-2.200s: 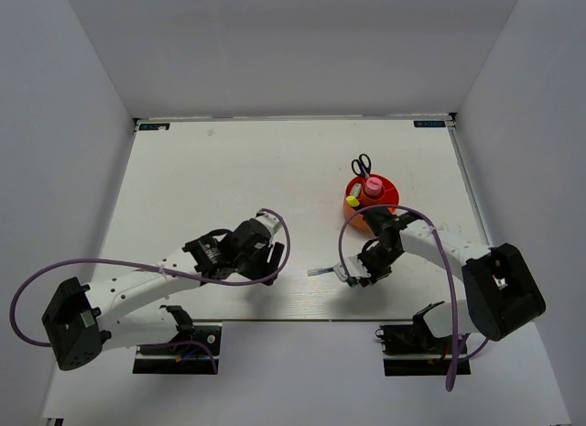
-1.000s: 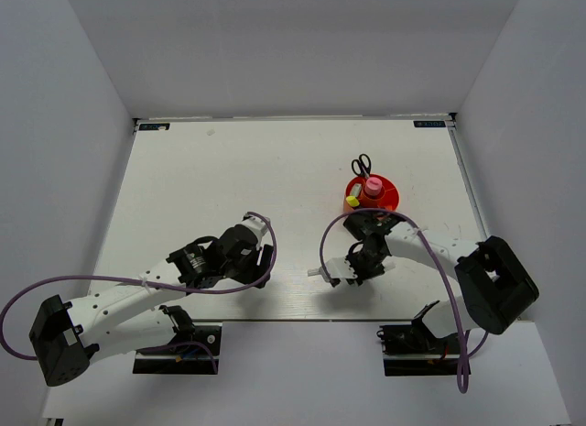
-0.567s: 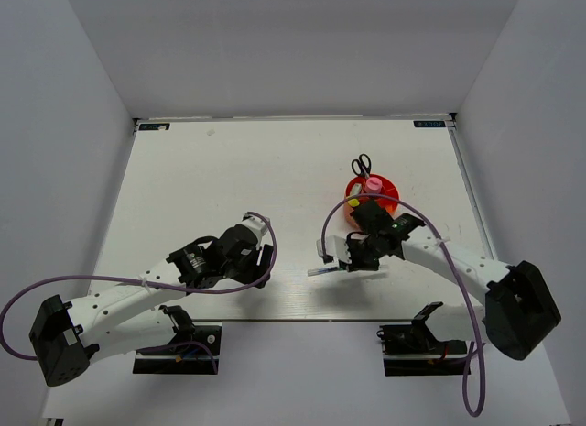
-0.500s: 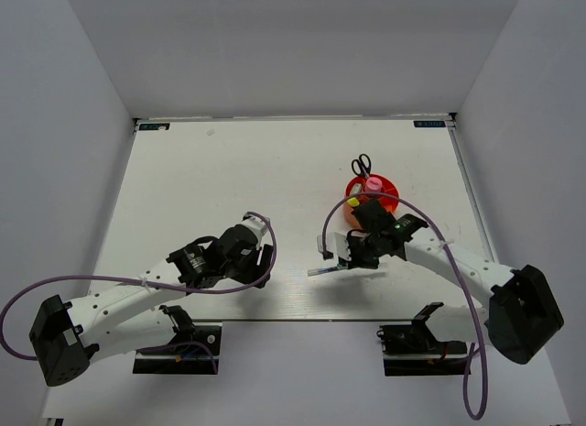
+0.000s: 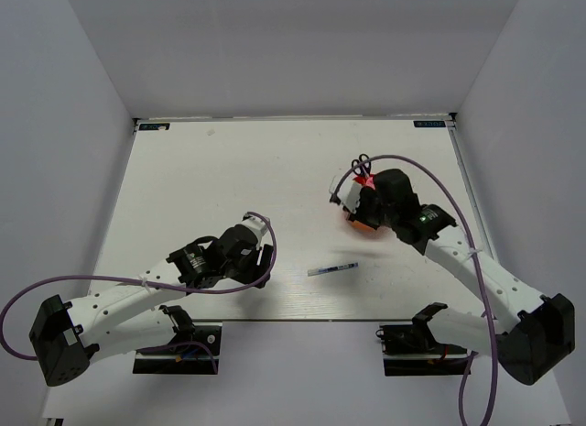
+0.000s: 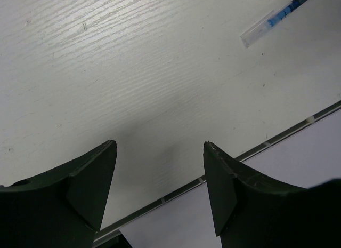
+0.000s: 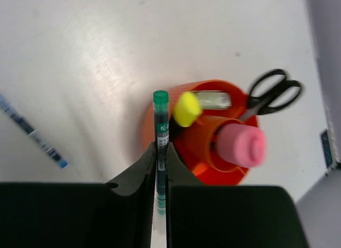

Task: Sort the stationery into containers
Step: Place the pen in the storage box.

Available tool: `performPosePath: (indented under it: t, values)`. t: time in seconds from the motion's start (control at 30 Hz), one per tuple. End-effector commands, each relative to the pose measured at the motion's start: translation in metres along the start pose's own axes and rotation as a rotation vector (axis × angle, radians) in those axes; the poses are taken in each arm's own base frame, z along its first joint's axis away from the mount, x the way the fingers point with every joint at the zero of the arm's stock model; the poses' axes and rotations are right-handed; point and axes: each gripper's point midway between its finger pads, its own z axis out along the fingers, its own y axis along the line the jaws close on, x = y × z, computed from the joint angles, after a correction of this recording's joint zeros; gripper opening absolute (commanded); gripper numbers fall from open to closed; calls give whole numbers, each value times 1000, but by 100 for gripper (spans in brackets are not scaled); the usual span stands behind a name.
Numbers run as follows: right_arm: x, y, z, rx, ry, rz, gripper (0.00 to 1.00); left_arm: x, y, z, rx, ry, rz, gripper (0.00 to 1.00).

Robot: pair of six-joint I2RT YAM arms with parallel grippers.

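My right gripper (image 7: 161,148) is shut on a thin green pen (image 7: 161,116), which points out over the near rim of the orange-red cup (image 7: 187,148). Inside the cup stand a yellow highlighter (image 7: 187,109), the pink-capped glue tube (image 7: 241,145) and black-handled scissors (image 7: 272,93). From above, the right gripper (image 5: 351,197) covers most of the cup (image 5: 363,227); the scissors' handles (image 5: 362,160) stick out behind it. A blue-white pen (image 5: 331,269) lies on the table between the arms, also in the left wrist view as the pen (image 6: 279,15). My left gripper (image 6: 160,145) hangs open and empty above the table's near edge.
The table's front edge (image 6: 224,168) runs just below the left fingers. White walls close in the back and both sides. The left gripper (image 5: 264,259) sits to the left of the blue-white pen.
My right gripper has risen from the table beside the blue-white pen and moved straight back to the cup, carrying the green pen. The left arm has stayed still over the last second.
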Motion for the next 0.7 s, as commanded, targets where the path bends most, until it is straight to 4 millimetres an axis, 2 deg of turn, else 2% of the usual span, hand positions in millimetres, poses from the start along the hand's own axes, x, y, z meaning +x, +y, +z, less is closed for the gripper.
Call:
performPosePath:
  t: [0.0, 0.17, 0.33, 0.53, 0.57, 0.67]
  values:
    - [-32, -58, -22, 230, -80, 115, 0, -7, -2, -3, 7, -15, -17, 76]
    - [-46, -93, -38, 334, -144, 238, 0, -9, -4, -3, 11, -10, -14, 76]
    - [-40, -121, -38, 432, -200, 381, 0, -9, -5, -1, 13, -4, -13, 76]
    - [-20, -140, -37, 503, -262, 571, 0, -8, -5, 0, 12, 2, -7, 76]
    - [-11, -147, -41, 531, -264, 614, 0, -7, -5, 1, 10, 6, -4, 76]
    - [6, -151, -37, 586, -287, 684, 0, -7, -6, 2, 9, 13, -2, 76]
